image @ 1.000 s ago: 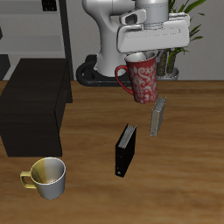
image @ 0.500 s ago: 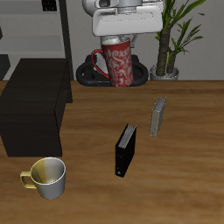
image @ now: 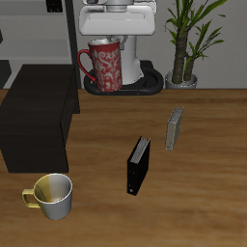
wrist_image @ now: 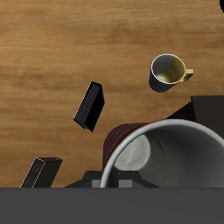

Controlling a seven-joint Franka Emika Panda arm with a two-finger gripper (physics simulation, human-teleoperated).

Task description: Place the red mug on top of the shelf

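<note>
The red mug (image: 104,65), dark red with pale speckles and a loop handle, hangs upright in my gripper (image: 108,42), which is shut on its rim high above the table's back. In the wrist view the mug's light grey inside (wrist_image: 166,157) fills the lower right of the frame close to the camera. The shelf (image: 37,116), a large low black cabinet with a flat top, stands on the table below and to the side of the mug; its corner shows in the wrist view (wrist_image: 210,107). The mug is in the air, apart from the shelf.
A yellow-and-white mug (image: 51,196) stands near the table's front edge, in front of the shelf. A small black upright box (image: 139,165) and a grey one (image: 174,127) stand mid-table. A potted plant (image: 187,43) is at the back.
My gripper has carried the red mug sideways across the back of the table toward the shelf, and slightly higher. The mug has turned upright from a slight tilt.
</note>
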